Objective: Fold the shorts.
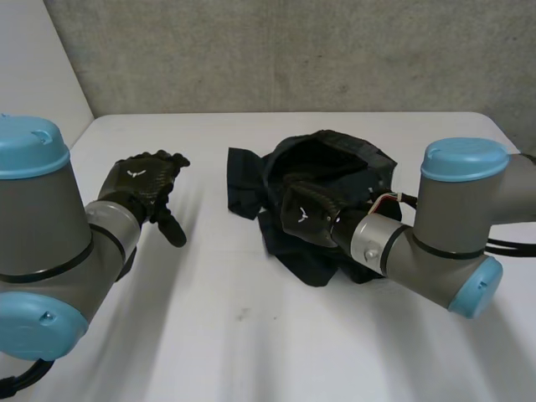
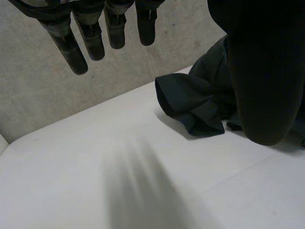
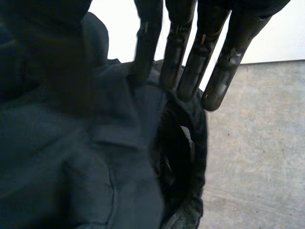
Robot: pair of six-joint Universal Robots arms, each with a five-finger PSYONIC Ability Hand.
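The black shorts (image 1: 251, 191) lie crumpled right of the table's middle, with one leg spread toward the left. My right hand (image 1: 306, 214) is on the near part of the heap. In its wrist view its fingers (image 3: 190, 64) bend down onto the shorts (image 3: 71, 167) at the rim of an opening, and a fold of cloth sits between them and the thumb. My left hand (image 1: 139, 184) hovers above bare table to the left of the shorts, well apart from them. Its fingers (image 2: 71, 47) are straight and hold nothing, and the shorts (image 2: 195, 102) lie beyond its thumb.
The white table (image 1: 251, 335) has free room in front of and to the left of the shorts. A grey concrete wall (image 1: 276, 50) stands behind the table's far edge. My right forearm (image 1: 394, 243) reaches over the near right side of the cloth.
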